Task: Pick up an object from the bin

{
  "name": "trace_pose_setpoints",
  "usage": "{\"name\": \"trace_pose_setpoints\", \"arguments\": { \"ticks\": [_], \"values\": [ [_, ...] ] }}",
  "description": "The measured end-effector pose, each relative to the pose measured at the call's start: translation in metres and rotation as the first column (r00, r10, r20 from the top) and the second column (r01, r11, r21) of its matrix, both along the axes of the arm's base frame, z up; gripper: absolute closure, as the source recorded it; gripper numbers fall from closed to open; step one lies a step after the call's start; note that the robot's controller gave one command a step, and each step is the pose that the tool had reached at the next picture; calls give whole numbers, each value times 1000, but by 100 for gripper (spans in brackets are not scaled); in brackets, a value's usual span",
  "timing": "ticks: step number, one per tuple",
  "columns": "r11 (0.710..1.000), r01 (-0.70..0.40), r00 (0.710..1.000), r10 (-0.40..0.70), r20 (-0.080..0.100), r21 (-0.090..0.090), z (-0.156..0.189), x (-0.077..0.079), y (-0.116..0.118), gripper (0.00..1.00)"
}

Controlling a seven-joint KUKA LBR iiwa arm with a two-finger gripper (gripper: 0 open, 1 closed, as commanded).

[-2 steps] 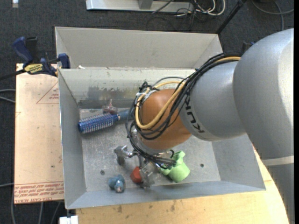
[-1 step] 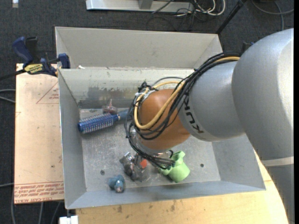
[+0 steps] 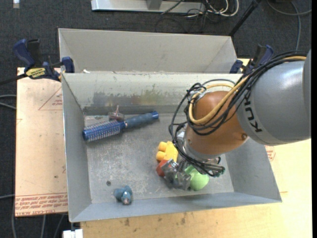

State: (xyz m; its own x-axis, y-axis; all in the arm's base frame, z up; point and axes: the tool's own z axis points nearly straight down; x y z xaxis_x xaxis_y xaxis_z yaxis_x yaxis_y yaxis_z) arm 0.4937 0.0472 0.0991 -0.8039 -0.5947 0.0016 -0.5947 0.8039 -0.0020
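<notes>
Down at the bin's (image 3: 99,182) right front, the arm's tip (image 3: 176,176) sits among a yellow toy (image 3: 166,150) and a green toy (image 3: 200,182), at the grasp step; whether it pinches one, I cannot tell. Next: clamp, then lift.

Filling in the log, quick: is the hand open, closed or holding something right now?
Hand: cannot be told, open or closed; it is down among the yellow toy, red piece and green ball.

Blue hairbrush (image 3: 120,125), small bluish lump (image 3: 123,195), well apart.
</notes>
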Motion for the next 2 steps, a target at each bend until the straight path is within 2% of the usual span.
{"name": "trace_pose_setpoints", "arguments": {
  "ticks": [1,2],
  "values": [
    [1000,-7,1000,7,-1,4,-1,0,5,0],
    [999,31,999,-31,12,7,74,53,32,0]
  ]
}}
